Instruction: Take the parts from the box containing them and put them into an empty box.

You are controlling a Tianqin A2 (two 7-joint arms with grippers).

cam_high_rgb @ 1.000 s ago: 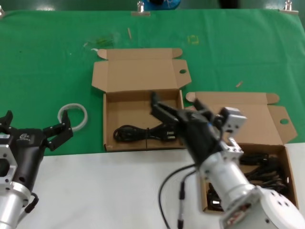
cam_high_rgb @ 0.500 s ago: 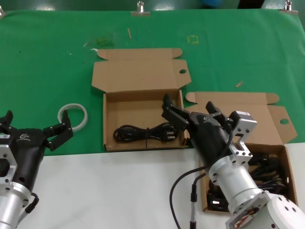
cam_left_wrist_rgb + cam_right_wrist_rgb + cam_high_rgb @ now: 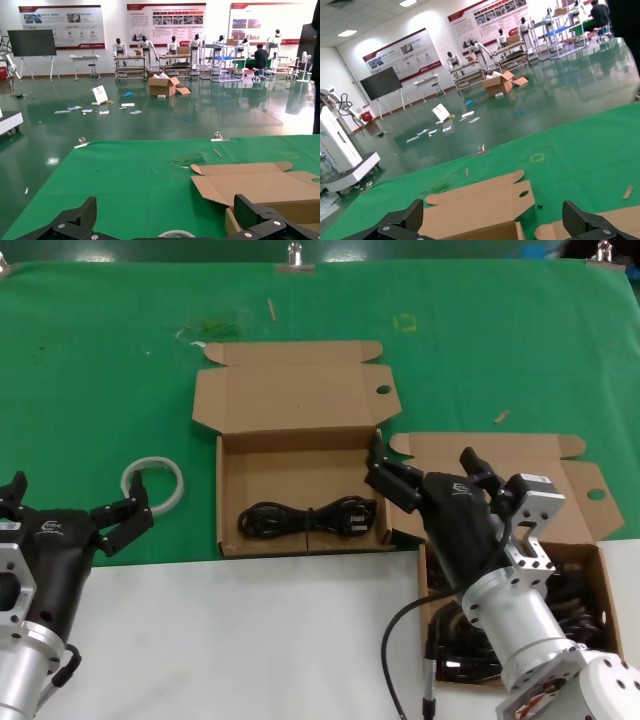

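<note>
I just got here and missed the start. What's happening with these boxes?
The robot is shifting black cables between two open cardboard boxes. The left box already holds one coiled cable; the right box holds a tangle of them. The right pincer, open and empty, hangs between the boxes, over the right box's far-left corner. The left pincer waits open beside a white ring.

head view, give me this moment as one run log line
right gripper: open, empty, between the two boxes | left gripper: open, idle near white ring | left box: one cable bundle | right box: cables
</note>
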